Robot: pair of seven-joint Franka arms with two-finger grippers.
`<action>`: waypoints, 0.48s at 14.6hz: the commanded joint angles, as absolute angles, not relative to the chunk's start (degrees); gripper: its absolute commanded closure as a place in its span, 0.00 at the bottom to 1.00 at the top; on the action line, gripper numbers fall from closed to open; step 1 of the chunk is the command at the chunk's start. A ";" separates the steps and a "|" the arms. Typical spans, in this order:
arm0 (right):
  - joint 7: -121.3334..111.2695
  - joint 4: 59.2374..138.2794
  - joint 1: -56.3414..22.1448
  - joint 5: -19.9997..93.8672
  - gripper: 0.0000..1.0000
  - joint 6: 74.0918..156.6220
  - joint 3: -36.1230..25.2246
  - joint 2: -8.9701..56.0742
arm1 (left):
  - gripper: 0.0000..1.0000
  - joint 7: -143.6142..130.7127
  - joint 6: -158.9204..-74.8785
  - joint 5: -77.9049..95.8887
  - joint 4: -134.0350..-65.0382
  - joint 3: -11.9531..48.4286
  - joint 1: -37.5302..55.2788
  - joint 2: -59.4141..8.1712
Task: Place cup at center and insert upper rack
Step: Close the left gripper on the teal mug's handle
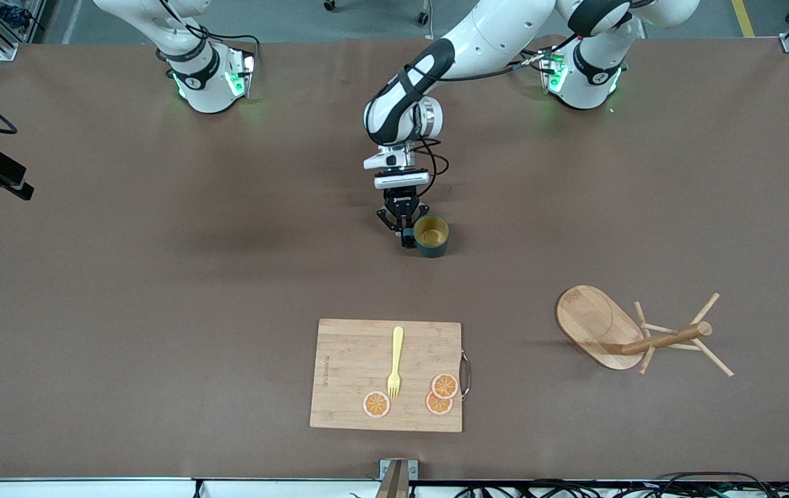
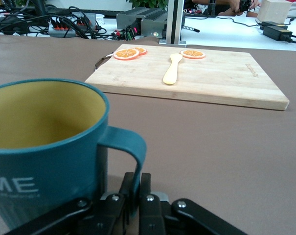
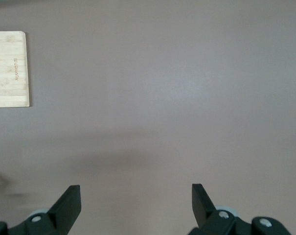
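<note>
Bamboo cutting board (image 1: 353, 387) — nearest the front camera, mid-tabletop edge; carries yellow fork (image 1: 395, 362) and three orange-slice coasters (image 1: 376, 404).

Mug tree, i.e. upper rack (image 1: 615, 335) — tipped on its side toward left arm's end of tabletop; oval base stands on edge, post and pegs point away from the board toward that end. A little farther from camera than board, well apart from it. Not yet set up.

Cup (image 1: 432, 236) — teal, yellow inside, upright on tabletop, roughly mid-table, farther from camera than board. Wrist view: handle (image 2: 130, 152) runs down between the fingers.

Left pincer (image 1: 406, 232) — low, just beside cup on the side toward right arm's end; closed on the cup's handle, fingers (image 2: 145, 188) pinched either side.

Right pincer (image 3: 136, 200) — jaws wide, holding nothing, over bare tabletop; arm waits near its base.

Key relation: cup body sits on the left-arm-end side of the pincer, handle toward pincer; left arm nearer both cup and rack.

Surface: plain brown mat (image 1: 159, 277), flat, uncluttered round the cup. Room: cables, aluminium frames at edges.
</note>
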State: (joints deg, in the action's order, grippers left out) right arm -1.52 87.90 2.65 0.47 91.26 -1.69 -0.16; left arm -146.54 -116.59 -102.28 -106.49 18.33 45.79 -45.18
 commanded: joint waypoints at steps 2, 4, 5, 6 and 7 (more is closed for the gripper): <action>-1.76 88.15 2.81 0.70 0.00 91.32 -1.58 -0.35 | 1.00 -145.99 -121.80 -98.11 -104.77 18.90 43.77 -41.84; -1.85 88.15 2.81 0.70 0.00 91.32 -1.58 -0.26 | 1.00 -142.58 -124.97 -92.67 -102.67 18.90 42.29 -39.65; -1.85 88.15 2.90 0.70 0.00 91.32 -1.58 -0.26 | 1.00 -140.04 -126.02 -89.16 -101.53 18.90 41.93 -38.51; -1.85 88.15 2.81 0.70 0.00 91.32 -1.58 -0.26 | 1.00 -137.31 -126.99 -83.99 -100.03 18.90 41.58 -37.28; -1.76 88.07 2.81 0.70 0.00 91.41 -1.58 -0.26 | 1.00 -134.59 -127.26 -79.06 -98.54 18.90 41.14 -36.13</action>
State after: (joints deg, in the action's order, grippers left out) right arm -1.52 87.93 2.65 0.47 91.26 -1.69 -0.12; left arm -139.36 -125.79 -86.03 -100.23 18.58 42.23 -39.16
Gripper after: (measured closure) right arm 0.000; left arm 0.943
